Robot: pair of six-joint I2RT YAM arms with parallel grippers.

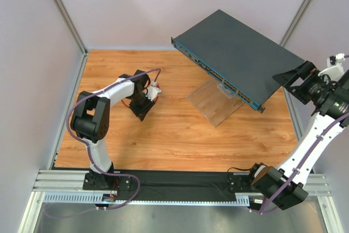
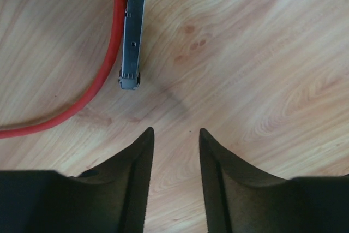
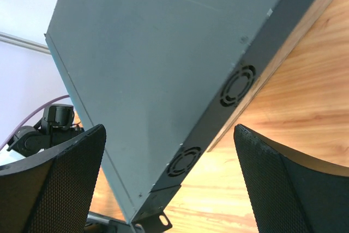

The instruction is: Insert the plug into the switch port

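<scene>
The switch (image 1: 240, 53) is a wide flat blue-grey box, tilted up on a clear plastic stand. Its row of switch ports (image 1: 221, 78) runs along the front face toward the table's middle. My right gripper (image 1: 289, 78) is open wide at the box's near right corner. In the right wrist view the right gripper (image 3: 169, 129) frames the switch (image 3: 163, 53) top and its side with round fan vents, touching neither. My left gripper (image 1: 143, 106) points down at the table, left of the box. The left gripper (image 2: 175, 130) is open over bare wood. A red cable (image 2: 112, 53) curves ahead of it; the plug is out of view.
A small grey metal stub (image 2: 132, 36) lies flat on the wood beside the red cable. The clear plastic stand (image 1: 212, 105) under the switch juts toward the table's middle. Pale walls and metal posts (image 1: 62, 12) close in the table on three sides.
</scene>
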